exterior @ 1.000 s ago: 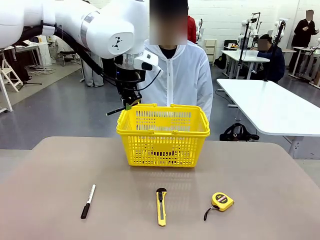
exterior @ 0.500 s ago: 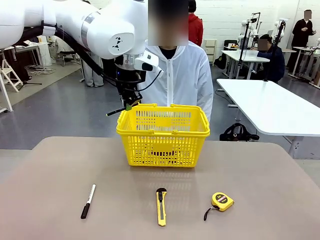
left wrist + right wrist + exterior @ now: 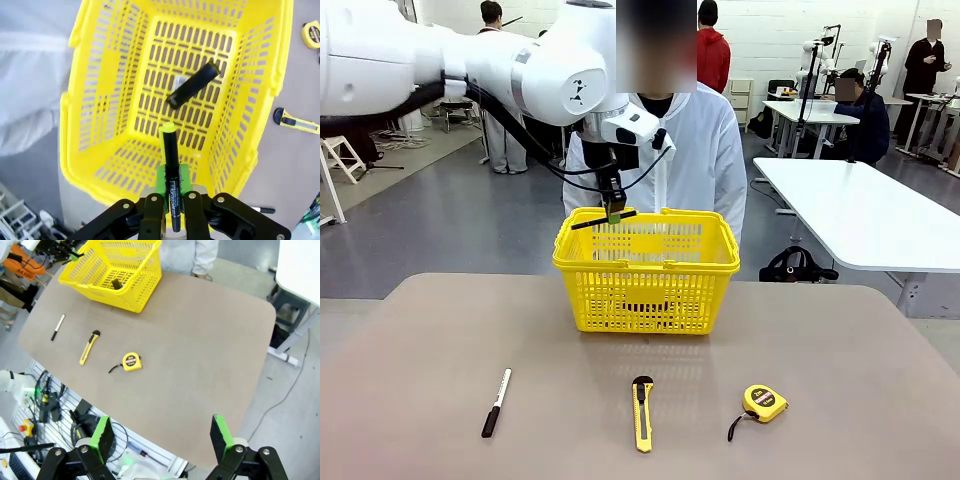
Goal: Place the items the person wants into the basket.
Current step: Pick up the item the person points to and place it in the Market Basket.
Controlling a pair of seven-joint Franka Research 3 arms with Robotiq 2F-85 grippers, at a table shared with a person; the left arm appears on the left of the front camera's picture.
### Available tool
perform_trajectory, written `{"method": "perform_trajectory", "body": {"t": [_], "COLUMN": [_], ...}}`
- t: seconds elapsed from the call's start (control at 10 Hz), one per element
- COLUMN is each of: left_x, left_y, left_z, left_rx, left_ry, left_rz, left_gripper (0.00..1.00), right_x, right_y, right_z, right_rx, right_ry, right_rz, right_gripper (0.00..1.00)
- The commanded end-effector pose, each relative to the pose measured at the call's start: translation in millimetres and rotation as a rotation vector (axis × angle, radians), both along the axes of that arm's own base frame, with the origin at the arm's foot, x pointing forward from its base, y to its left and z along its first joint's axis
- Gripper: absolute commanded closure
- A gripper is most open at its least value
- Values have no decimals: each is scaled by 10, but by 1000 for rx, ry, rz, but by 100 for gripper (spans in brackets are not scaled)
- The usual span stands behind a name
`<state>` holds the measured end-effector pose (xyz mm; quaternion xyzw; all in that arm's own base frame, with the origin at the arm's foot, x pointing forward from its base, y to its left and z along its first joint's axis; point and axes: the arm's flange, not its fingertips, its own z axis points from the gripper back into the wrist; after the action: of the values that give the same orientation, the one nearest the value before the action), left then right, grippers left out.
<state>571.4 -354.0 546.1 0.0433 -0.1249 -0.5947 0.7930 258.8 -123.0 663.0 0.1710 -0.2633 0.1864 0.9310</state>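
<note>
My left gripper [image 3: 614,212] hangs just above the left rear rim of the yellow basket [image 3: 646,290], shut on the thin black pen [image 3: 592,221], which lies level across its pads. From the left wrist, the pen [image 3: 169,155] points its yellow end out over the basket [image 3: 75,105], between the green pads of the left gripper [image 3: 170,182]. The yellow tape measure [image 3: 763,402] lies on the table at the front right. High above the table's near side, my right gripper [image 3: 162,437] stands open and holds nothing. The person [image 3: 690,150] in the white jacket stands behind the basket.
A black oblong object [image 3: 193,85] lies on the basket floor. A white-and-black marker [image 3: 496,402] lies front left and a yellow utility knife [image 3: 642,412] front centre on the brown table [image 3: 860,340]. A white table [image 3: 860,210] stands at the right.
My left arm has swung right and a little lower, carrying the pen from beside the basket's left rear corner to over its rim. The things on the table have not moved.
</note>
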Motion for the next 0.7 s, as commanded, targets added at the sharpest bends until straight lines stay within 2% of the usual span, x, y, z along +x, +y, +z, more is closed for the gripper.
{"method": "perform_trajectory", "body": {"t": [0.0, 0.4, 0.6], "left_x": [192, 286, 285], "left_y": [-65, -195, -183], "left_z": [-98, -498, -595], "left_rx": [-15, -7, -4], "left_ry": [78, 101, 118], "left_rz": [-39, -92, -100], "left_gripper": [88, 88, 88], "right_x": [-1, -1, -1], "right_y": [9, 9, 9], "right_z": [-25, -25, -25], "right_rx": [22, 22, 22], "right_ry": [-6, -6, -6], "right_rz": [20, 20, 20], "right_gripper": [0, 0, 0]}}
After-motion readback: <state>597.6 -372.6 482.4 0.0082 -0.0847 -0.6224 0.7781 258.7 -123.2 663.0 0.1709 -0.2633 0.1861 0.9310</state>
